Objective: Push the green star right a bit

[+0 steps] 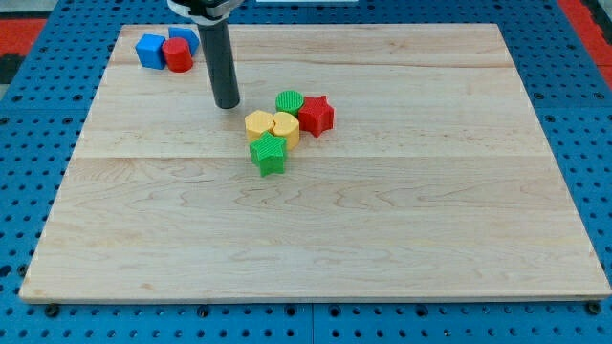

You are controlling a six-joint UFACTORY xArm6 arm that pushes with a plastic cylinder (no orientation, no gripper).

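The green star [269,155] lies near the middle of the wooden board [402,220], at the bottom of a tight cluster. Touching it above are a yellow hexagon [258,125] and a yellow heart [286,126]. A green cylinder [290,101] and a red star [316,116] sit at the cluster's top right. My tip [227,105] stands on the board up and to the left of the green star, just left of the yellow hexagon, apart from all blocks.
Two blue blocks [149,51] [184,38] and a red cylinder [178,54] sit together in the board's top left corner. A blue pegboard [593,143] surrounds the board.
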